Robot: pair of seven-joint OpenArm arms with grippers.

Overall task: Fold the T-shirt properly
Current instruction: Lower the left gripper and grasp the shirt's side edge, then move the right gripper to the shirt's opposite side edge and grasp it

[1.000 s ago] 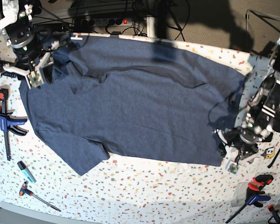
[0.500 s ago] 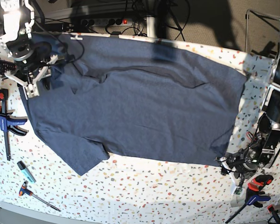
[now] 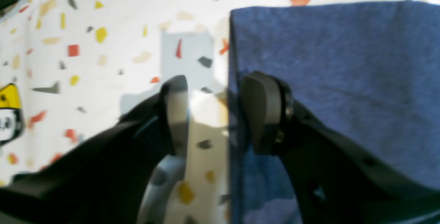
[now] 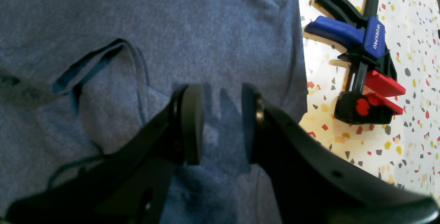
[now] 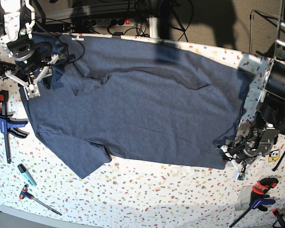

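T-shirt (image 5: 137, 109) spread plain side up across the speckled bench (image 5: 147, 199), collar end toward the right arm, hem toward the left arm; one sleeve lies flat at the near edge, and folds of cloth gather near the collar. No fold is yet made: the step in hand appears to be the first grasp at the two ends of the garment

Left gripper (image 3: 213, 114): jaws parted with a clear gap, holding nothing. In the left wrist view they straddle the straight hem edge near its corner, one pad over bare bench, the other over cloth. Whether the pads touch the cloth cannot be told

Right gripper (image 4: 216, 124): jaws partly open, empty, hanging above the cloth just beside the rumpled collar (image 4: 99, 62). The side edge of the shirt and a blue and red clamp (image 4: 364, 65) lie off to one side on the bench

Next move, as judged: each gripper needs to come down to the fabric and close on an edge, the left on the hem corner, the right on the shoulder or collar edge. The risk is pinching both layers unevenly, or catching only the upper layer

A second clamp (image 5: 4, 121), a marker (image 5: 26, 174) and a small screwdriver (image 5: 38, 198) lie clear of the shirt
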